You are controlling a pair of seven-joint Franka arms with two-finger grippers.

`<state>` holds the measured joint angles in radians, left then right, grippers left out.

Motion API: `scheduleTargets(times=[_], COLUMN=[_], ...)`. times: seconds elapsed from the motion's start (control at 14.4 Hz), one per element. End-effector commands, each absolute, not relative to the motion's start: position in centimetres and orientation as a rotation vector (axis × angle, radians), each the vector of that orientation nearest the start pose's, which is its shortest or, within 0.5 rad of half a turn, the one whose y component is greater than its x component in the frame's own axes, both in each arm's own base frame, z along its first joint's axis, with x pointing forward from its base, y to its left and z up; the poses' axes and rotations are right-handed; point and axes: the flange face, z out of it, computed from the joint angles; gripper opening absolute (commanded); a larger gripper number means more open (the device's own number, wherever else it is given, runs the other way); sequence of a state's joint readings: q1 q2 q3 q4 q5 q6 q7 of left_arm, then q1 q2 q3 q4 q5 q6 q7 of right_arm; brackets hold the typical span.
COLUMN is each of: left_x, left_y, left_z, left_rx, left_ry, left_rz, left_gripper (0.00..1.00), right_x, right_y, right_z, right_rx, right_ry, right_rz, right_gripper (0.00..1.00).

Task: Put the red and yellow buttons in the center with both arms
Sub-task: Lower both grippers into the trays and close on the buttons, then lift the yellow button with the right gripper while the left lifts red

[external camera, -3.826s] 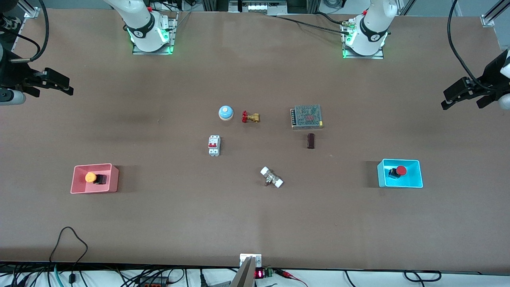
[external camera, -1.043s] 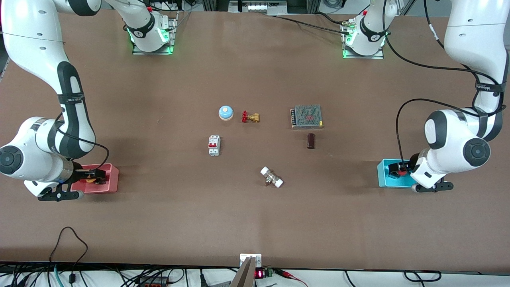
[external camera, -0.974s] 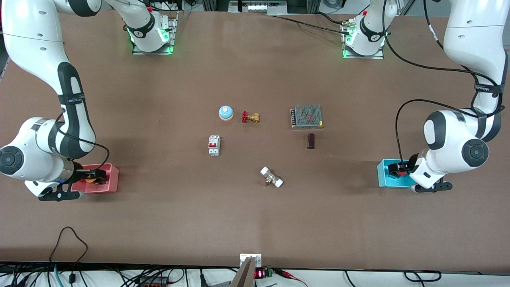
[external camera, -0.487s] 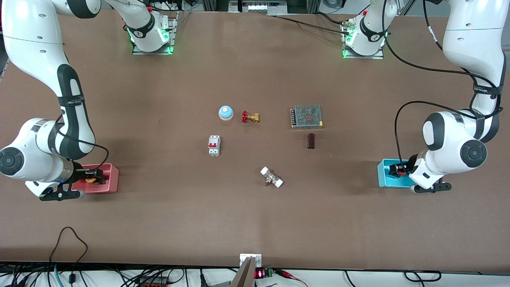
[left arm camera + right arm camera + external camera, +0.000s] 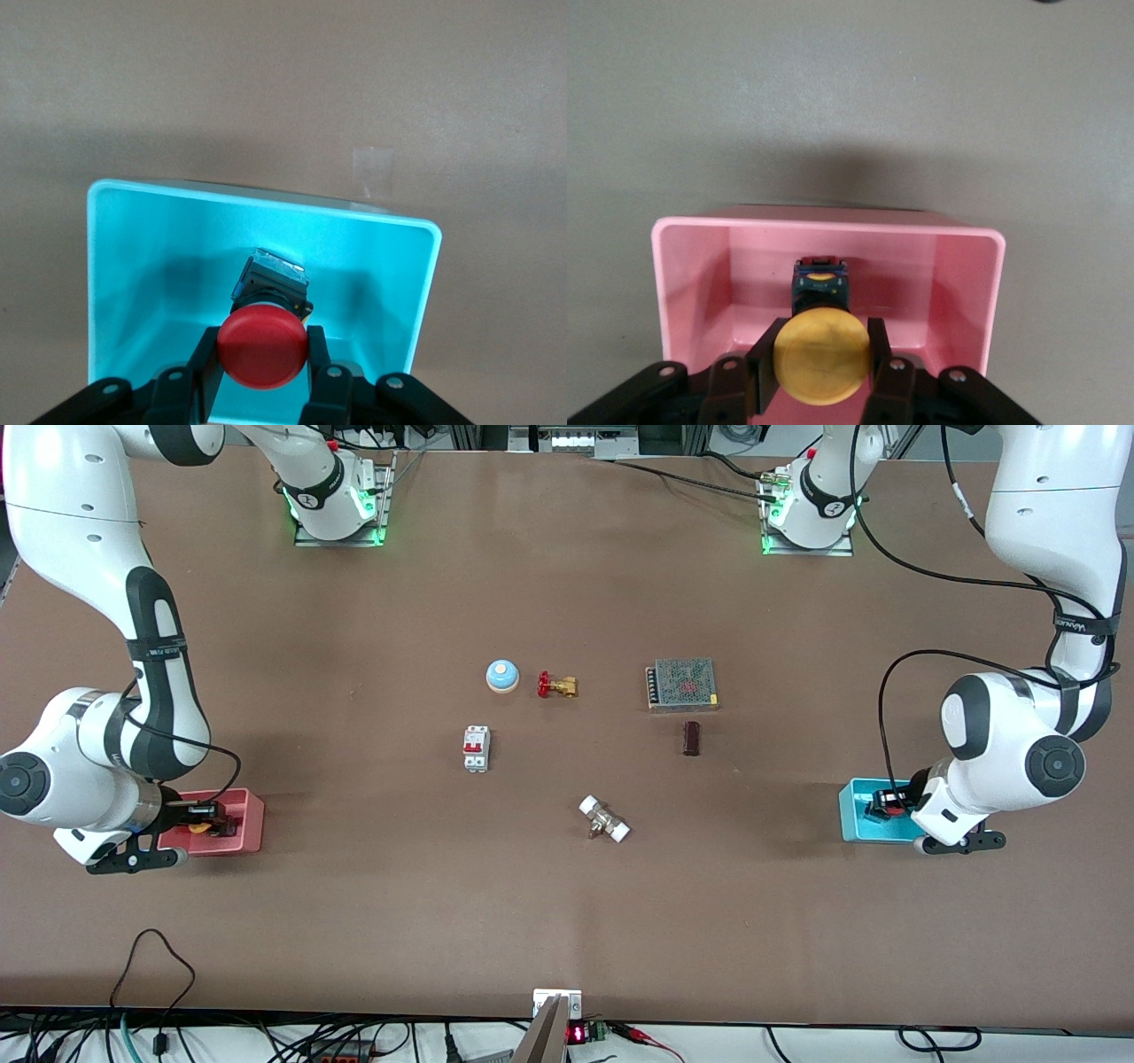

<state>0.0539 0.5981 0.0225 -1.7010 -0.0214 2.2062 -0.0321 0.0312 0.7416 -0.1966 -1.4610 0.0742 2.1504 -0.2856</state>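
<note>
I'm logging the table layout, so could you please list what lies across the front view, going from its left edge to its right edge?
Pink bin with the yellow button → circuit breaker → blue bell → brass valve → white-capped fitting → mesh-topped box → teal bin with the red button.

A: From the front, how much of the red button (image 5: 889,807) shows?
B: A sliver; the left arm (image 5: 1001,771) covers most of the cyan bin (image 5: 855,815).
A: The yellow one (image 5: 200,828)?
B: Also mostly hidden.

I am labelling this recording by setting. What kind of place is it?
Probably a robotics lab bench: two arms bolted to a brown table, loose electrical parts such as a circuit breaker and power supply, cables along the edge.
</note>
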Motion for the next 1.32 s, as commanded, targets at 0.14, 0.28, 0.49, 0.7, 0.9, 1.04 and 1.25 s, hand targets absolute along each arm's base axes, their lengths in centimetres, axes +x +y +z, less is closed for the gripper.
scheduleTargets(times=[0.14,0.28,0.49,0.7,0.9,1.04,1.25], left_x=[66.7,66.5,65.9,65.7,65.5,65.1,64.6], left_y=[4.6,4.0,2.6,-1.0,-5.8,-8.4,-12.5], left_z=[30.3,33.2,36.0,36.6,36.2,35.6,33.5], left_rx=[-3.143,-3.145,-3.133,-3.132,-3.128,-3.124,-3.117], left_ry=[-0.153,-0.138,-0.096,-0.106,-0.183,-0.218,-0.304], left_rz=[0.041,0.012,0.019,0.033,0.039,0.056,0.091], left_gripper=[0.24,0.24,0.24,0.24,0.24,0.24,0.24], right_x=[71.1,70.9,70.5,70.0,69.4,68.1,66.3], right_y=[-8.2,-7.7,-5.6,0.4,7.3,13.7,20.9], right_z=[30.2,32.7,36.0,38.4,37.7,36.2,33.8], right_rx=[-3.153,-3.149,-3.182,-3.171,-3.167,-3.189,-3.229], right_ry=[-0.292,-0.3,-0.375,-0.494,-0.475,-0.411,-0.267], right_rz=[0.157,0.152,0.159,0.165,0.192,0.224,0.249], right_gripper=[0.26,0.26,0.26,0.26,0.26,0.26,0.26])
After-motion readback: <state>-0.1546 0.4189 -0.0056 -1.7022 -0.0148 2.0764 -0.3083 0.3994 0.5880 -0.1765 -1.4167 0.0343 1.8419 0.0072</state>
